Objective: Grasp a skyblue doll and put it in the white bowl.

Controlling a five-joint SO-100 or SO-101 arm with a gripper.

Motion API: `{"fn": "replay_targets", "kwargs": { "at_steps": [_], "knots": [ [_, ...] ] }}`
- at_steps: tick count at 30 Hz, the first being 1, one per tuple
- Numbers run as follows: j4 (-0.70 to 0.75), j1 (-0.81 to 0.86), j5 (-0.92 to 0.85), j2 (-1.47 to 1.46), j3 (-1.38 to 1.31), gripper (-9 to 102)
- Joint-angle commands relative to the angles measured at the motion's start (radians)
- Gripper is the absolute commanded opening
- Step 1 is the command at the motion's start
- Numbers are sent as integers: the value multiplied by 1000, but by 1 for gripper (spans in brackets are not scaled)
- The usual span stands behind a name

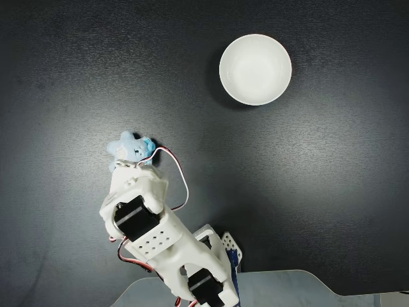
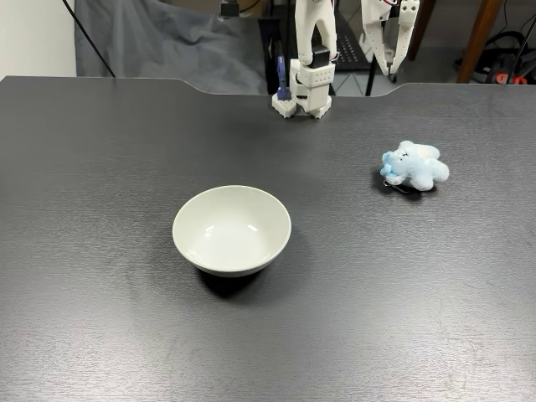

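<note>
We are seeing the end effector (image 2: pixel 389 52) hanging closed above the doll (image 2: pixel 414 165) in a fixed view; in a fixed view from above, the arm is covering part of the doll (image 1: pixel 131 148). The lumpy plush doll is lying on the matte dark worktop (image 2: pixel 100 318), well apart from the glossy round bowl (image 2: pixel 232 230), with bare worktop between.

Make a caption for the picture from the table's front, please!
Skyblue doll lies on the dark table, white bowl waits empty, gripper hangs above.
</note>
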Motion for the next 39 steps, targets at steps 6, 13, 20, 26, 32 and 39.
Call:
{"fn": "replay_targets", "kwargs": {
  "at_steps": [6,13,20,26,32,39],
  "knots": [
    [35,58,-9,6,-8,0],
    [46,57,-12,5,-5,7],
    [48,60,2,2,-2,43],
    [49,61,3,-43,-2,60],
    [38,61,-9,-52,-5,60],
    [46,61,-12,-61,-5,60]
  ]
}}
